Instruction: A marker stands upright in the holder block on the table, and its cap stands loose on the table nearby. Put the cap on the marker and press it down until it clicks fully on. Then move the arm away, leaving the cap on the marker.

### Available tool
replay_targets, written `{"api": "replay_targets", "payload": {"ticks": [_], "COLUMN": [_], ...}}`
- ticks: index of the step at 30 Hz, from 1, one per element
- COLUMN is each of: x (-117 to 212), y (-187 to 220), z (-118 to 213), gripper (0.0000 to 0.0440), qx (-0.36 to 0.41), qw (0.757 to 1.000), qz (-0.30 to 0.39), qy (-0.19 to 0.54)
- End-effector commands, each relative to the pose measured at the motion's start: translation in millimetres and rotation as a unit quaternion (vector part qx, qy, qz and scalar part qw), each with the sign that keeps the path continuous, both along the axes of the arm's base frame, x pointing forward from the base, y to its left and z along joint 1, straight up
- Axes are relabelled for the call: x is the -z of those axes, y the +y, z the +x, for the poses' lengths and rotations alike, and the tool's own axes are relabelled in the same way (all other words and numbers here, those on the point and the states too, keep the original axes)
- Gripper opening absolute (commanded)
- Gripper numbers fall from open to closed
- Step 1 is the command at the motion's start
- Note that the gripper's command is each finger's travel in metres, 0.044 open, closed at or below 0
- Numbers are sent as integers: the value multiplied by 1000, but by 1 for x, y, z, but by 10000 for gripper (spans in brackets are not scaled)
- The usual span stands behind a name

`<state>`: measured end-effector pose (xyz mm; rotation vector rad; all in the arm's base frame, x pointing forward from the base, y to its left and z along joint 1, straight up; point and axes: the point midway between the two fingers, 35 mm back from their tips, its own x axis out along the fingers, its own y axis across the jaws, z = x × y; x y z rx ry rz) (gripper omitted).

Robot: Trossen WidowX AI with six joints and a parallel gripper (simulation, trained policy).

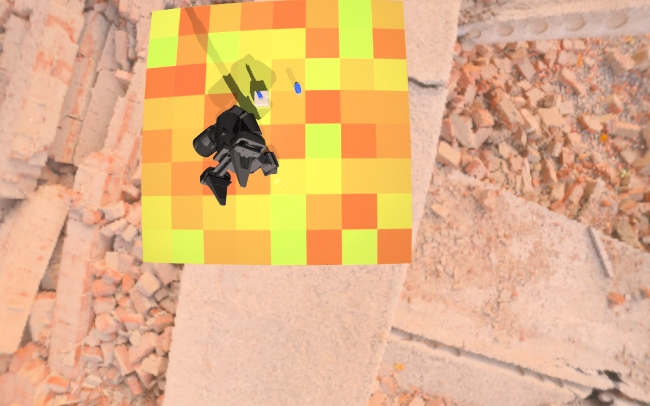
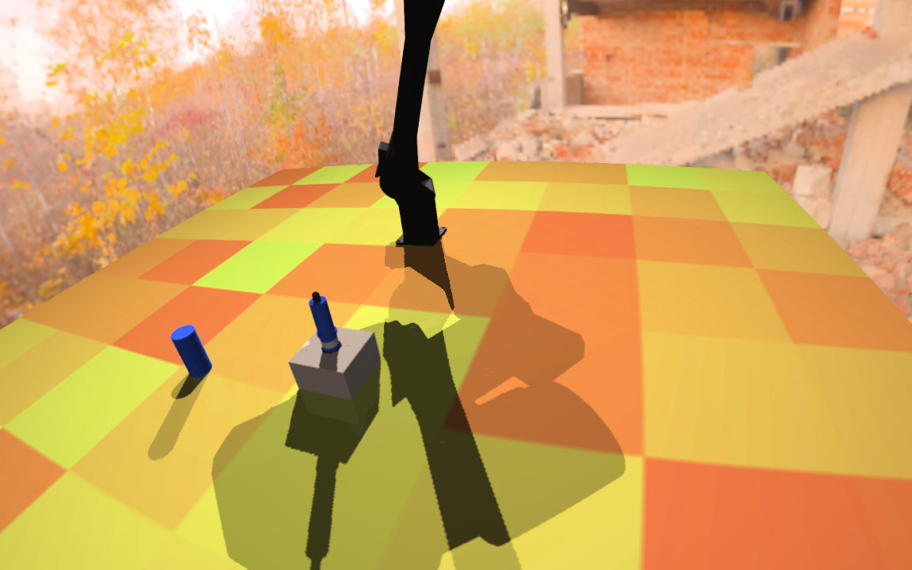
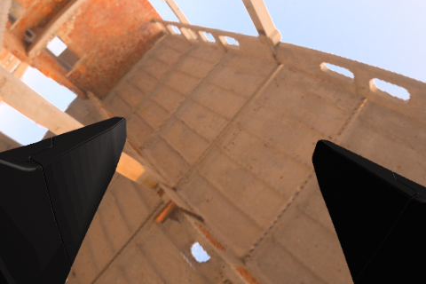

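The blue marker [image 1: 259,95] [image 2: 321,317] stands in the pale holder block [image 1: 262,105] [image 2: 320,378], leaning slightly in the exterior view, with its black tip bare at the top. The loose blue cap [image 1: 297,88] [image 2: 191,352] stands on the table beside the block, to its left in the exterior view and to its right in the top view. My gripper [image 1: 233,195] [image 3: 224,139] is open with nothing between its fingers. It is raised well away from marker and cap. The wrist view shows only surroundings past the fingers, neither marker nor cap.
The checkered table [image 1: 358,247] [image 2: 799,418] carries the block and cap. The black arm [image 2: 409,106] rises from its base [image 2: 419,219] behind the block in the exterior view. Dark shadows of the arm fall across the table around the block.
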<state>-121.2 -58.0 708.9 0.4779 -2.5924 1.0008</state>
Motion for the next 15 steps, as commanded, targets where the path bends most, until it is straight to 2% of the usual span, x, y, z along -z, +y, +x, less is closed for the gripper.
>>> {"api": "replay_targets", "payload": {"ticks": [1, 7, 8, 15], "x": [-1, -7, -8, -15], "y": [-2, -10, -11, -20], "z": [1, 6, 7, 13], "gripper": [374, 222, 209, 224], "qx": [-3, -22, -25, -51], "qw": [1000, 999, 999, 996], "qz": [3, 25, 29, 53], "qy": [2, 21, 24, 45]}}
